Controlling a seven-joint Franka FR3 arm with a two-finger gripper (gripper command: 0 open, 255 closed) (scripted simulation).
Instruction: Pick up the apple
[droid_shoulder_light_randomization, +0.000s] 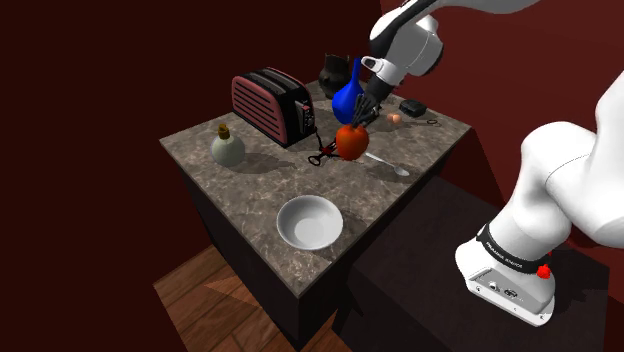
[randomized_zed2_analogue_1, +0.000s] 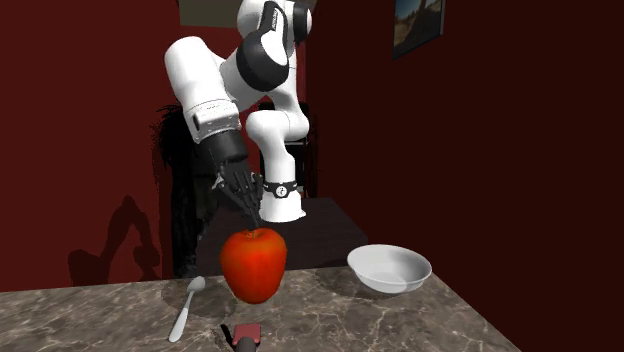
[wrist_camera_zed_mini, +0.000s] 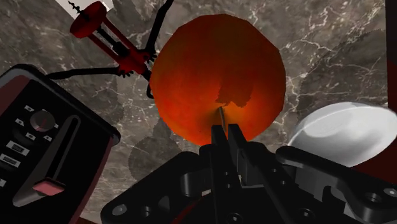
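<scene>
Apple (droid_shoulder_light_randomization: 351, 141) (randomized_zed2_analogue_1: 254, 263) (wrist_camera_zed_mini: 219, 86) is red-orange and sits straight under the jaws, stem end facing up at them. Jaws come down from above, tilted a bit. They are narrow, tips nearly together, and look pinched on the thin stem on top of the apple. The wrist view has the stem running right into the fingertips (wrist_camera_zed_mini: 218, 137). So the relation that matters is vertical: apple below, jaws above, stem axis roughly in line with the fingers. The body is round, no real long axis. Can't tell if the apple is already off the desk (droid_shoulder_light_randomization: 250, 190). My guess is a straight lift is next. A stem pinch is a weak hold, so it could swing or drop.

Layout from the toaster (droid_shoulder_light_randomization: 272, 105) (wrist_camera_zed_mini: 44, 146):
- apple just beside its control end, apart from it
- red corkscrew (droid_shoulder_light_randomization: 322, 152) (wrist_camera_zed_mini: 108, 38) between toaster and apple
- spoon (droid_shoulder_light_randomization: 385, 163) (randomized_zed2_analogue_1: 188, 305) past the apple, on the far side from the toaster
- white bowl (droid_shoulder_light_randomization: 308, 222) (randomized_zed2_analogue_1: 390, 268) well apart, near the desk's front edge
- pale bottle (droid_shoulder_light_randomization: 228, 148) near the toaster's other end
- blue vase (droid_shoulder_light_randomization: 348, 95) and dark jug (droid_shoulder_light_randomization: 334, 72) behind it

Desk top is grey-brown marble on a dark base. Dark red walls, wood floor (droid_shoulder_light_randomization: 200, 290), one arm only.
</scene>
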